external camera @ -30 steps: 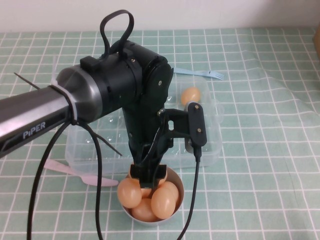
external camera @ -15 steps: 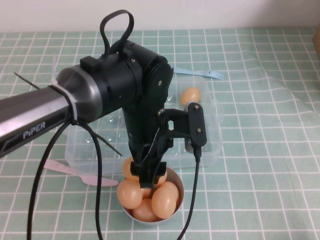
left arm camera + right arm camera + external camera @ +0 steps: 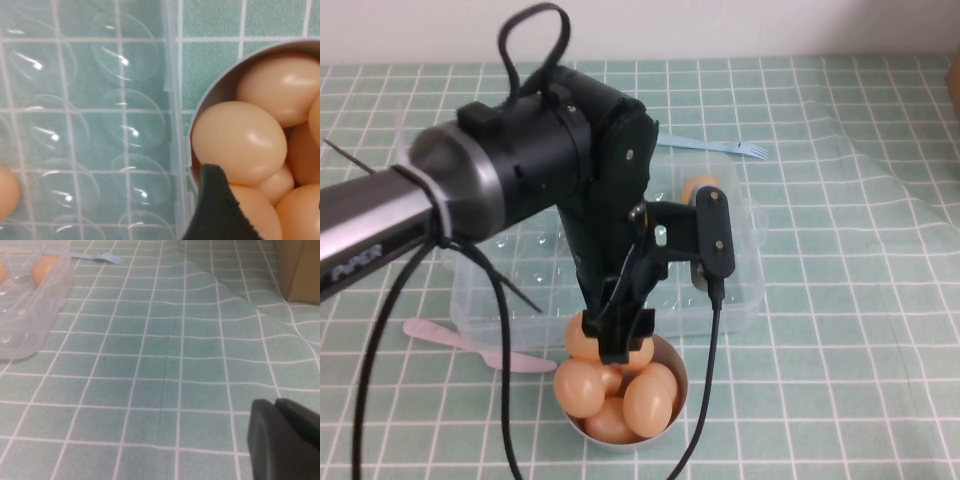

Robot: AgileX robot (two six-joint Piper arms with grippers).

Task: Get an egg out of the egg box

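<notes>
Showing silver forearm tube marked "PIPER", black glossy wrist housing, black cables, zip ties; left gripper [image 3: 617, 340] black.

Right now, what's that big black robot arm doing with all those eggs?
The left arm is reaching down over the small grey bowl, which is piled with eggs, and the left tool sits right above that pile. Whether it has let go of an egg cannot be seen. Behind the bowl lies the clear egg box, nearly emptied, with one egg showing at its far end. The right tool waits off to the side over the green checked cloth, touching nothing.
</notes>
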